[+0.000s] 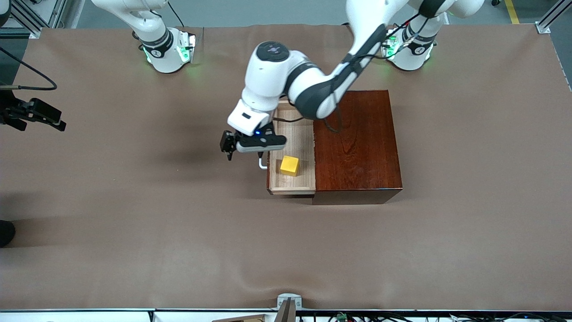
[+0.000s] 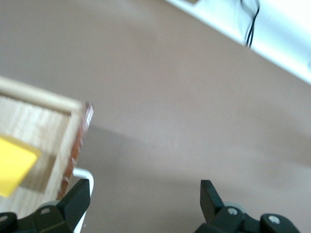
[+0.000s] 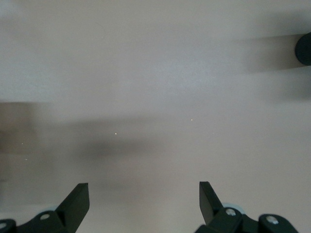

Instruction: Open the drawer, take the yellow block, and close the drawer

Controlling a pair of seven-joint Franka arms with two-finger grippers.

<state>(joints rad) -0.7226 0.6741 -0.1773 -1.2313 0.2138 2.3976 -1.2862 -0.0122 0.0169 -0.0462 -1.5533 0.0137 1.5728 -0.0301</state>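
The drawer (image 1: 300,134) stands pulled out of the reddish-brown wooden box (image 1: 357,143) toward the right arm's end of the table. The yellow block (image 1: 289,165) lies in the tray, in the part nearer the front camera. The white handle (image 1: 262,164) shows on the drawer's front. My left gripper (image 1: 229,150) hangs open and empty over the table just off the handle. The left wrist view shows the left gripper (image 2: 145,194), the handle (image 2: 86,175), the tray's corner (image 2: 73,116) and the block (image 2: 14,162). My right gripper (image 3: 144,194) waits open over bare table, its dark hand (image 1: 38,114) at the right arm's end.
Brown cloth covers the table (image 1: 178,223). A grey camera mount (image 1: 288,304) sits at the edge nearest the front camera. A dark round thing (image 1: 5,232) shows at the right arm's end of the table, and a similar one (image 3: 305,48) in the right wrist view.
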